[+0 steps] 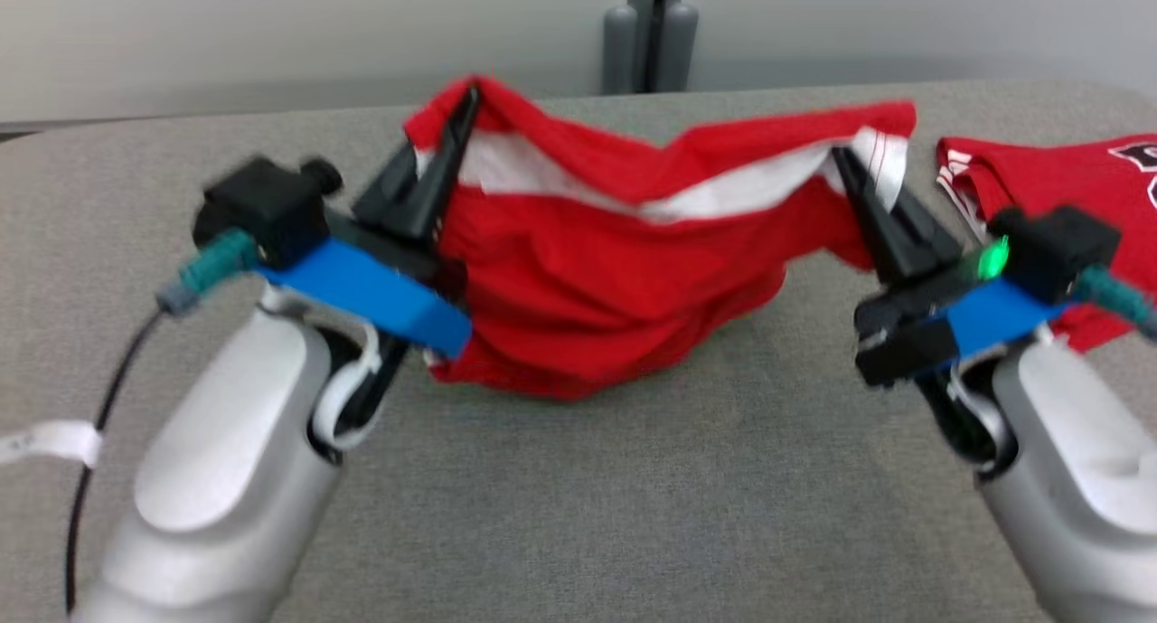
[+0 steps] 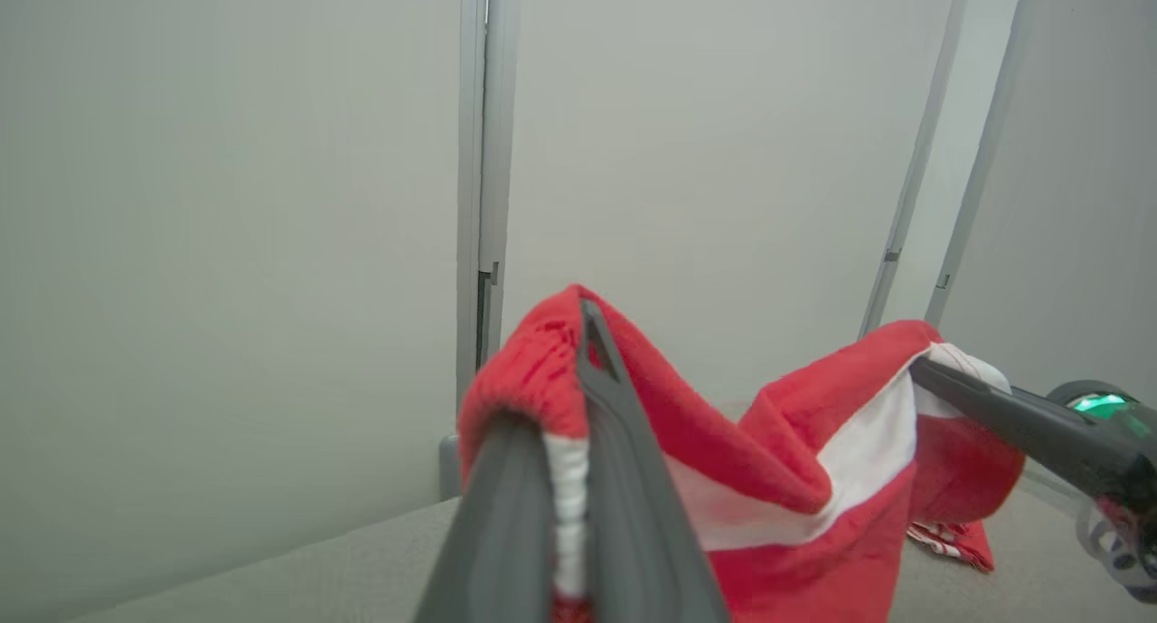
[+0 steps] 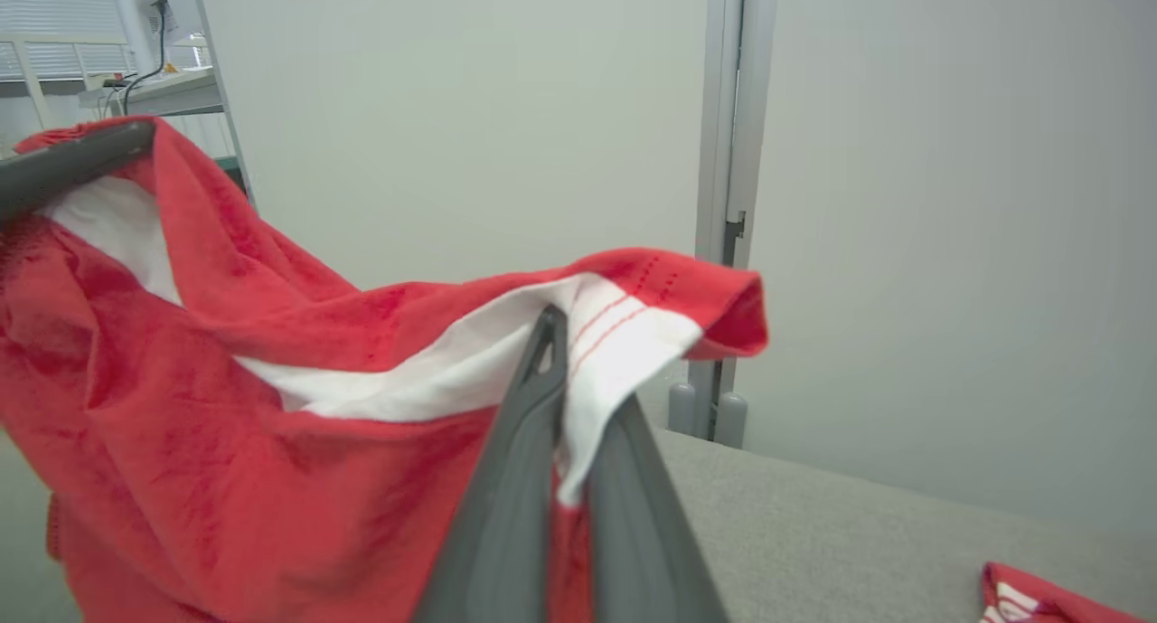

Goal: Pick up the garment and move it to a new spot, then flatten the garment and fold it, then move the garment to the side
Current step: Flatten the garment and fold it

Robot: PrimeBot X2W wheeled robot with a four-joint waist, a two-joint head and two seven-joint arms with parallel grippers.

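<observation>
left hand (image 1: pixel 465 108): raised at centre-left above the worktop (image 1: pixel 578 514), long dark fingers tilted up and toward the right, pressed together on the garment's (image 1: pixel 587 279) left upper corner.
right hand (image 1: pixel 842 162): raised at the right, fingers tilted up and toward the left, pressed together on the white band at the opposite corner.
forearms (image 1: pixel 226 451): pale, smooth, glossy; blue blocks and black housings at the wrists; green light (image 1: pixel 992 259) on the right wrist.
garment: red cloth, soft and creased, white inner band with thin red stitch lines; strung between both hands, top edge sagging mid-span, lower part bunched at the worktop's centre.
worktop: grey, woven-looking cover.
second red garment (image 1: pixel 1058 189): white-striped, dark-printed, lying at far right.
</observation>
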